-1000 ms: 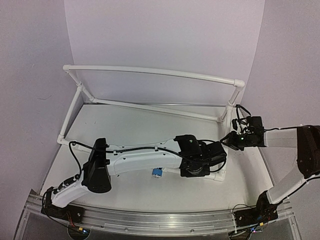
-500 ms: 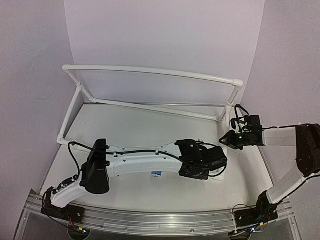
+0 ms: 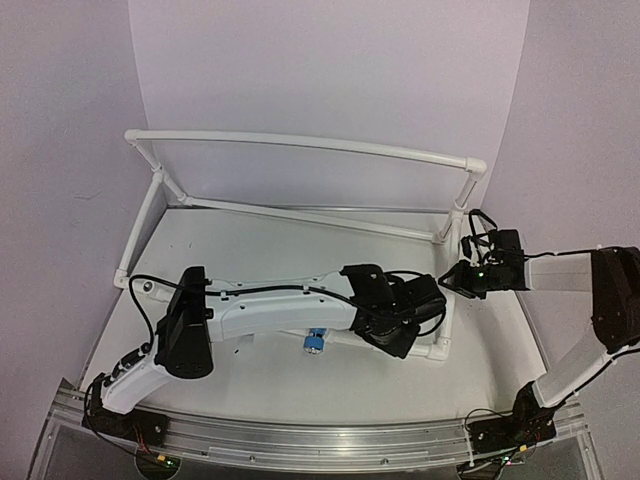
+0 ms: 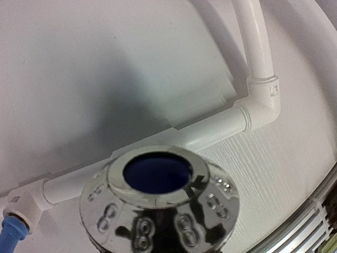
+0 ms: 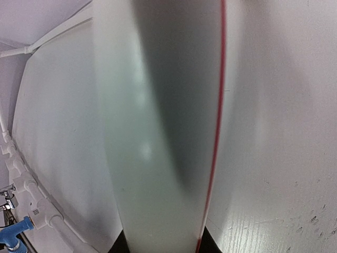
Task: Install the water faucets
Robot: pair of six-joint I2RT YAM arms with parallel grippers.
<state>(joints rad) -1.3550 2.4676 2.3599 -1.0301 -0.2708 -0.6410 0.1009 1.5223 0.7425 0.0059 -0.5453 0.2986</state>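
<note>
left gripper (image 3: 425,315) closed tight on shiny chrome-ended faucet (image 4: 160,200); right gripper (image 3: 452,280) seems clamped on white plastic pipe frame (image 4: 260,100); we fear a tilted faucet jams or slips out

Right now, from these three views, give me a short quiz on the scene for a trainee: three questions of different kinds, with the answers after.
1. True or false: the light blue faucet already sits in a socket of the white pipe frame.
2. What fills the middle of the right wrist view? A: a white pipe with a thin red line. B: a blue cup. C: a coil of cable.
3. Which arm stretches across the table, with a shiny silver part close before its wrist camera?
Key: 1 true. 2 A. 3 the left arm.
</note>
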